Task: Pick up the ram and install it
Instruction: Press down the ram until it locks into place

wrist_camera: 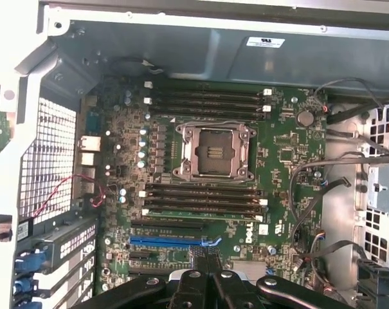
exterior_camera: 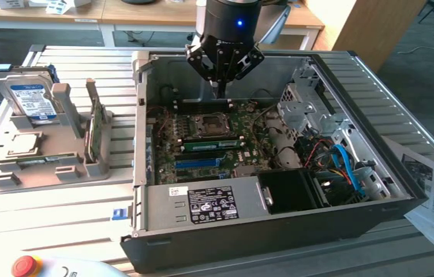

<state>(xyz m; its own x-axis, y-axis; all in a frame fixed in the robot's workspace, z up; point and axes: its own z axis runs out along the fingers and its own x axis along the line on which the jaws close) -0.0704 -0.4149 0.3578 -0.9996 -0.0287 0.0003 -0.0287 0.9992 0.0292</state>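
Observation:
The ram (exterior_camera: 213, 142) is a narrow green stick sitting in a memory slot just in front of the empty processor socket (exterior_camera: 208, 123) on the motherboard inside the open computer case (exterior_camera: 141, 115). In the wrist view the ram (wrist_camera: 204, 214) lies among the black slots beside the socket (wrist_camera: 213, 151). My gripper (exterior_camera: 219, 86) hangs above the far part of the motherboard, behind the socket and apart from the ram. Its fingers (wrist_camera: 200, 273) are shut together with nothing between them.
A grey fixture tray (exterior_camera: 71, 167) on the exterior view's left holds a hard drive (exterior_camera: 28, 98) and an upright broad green card (exterior_camera: 94, 130). Inside the case are a blue slot strip (exterior_camera: 201, 163), the power supply (exterior_camera: 209, 205) and cables (exterior_camera: 340, 161). A red stop button (exterior_camera: 25, 265) sits in front.

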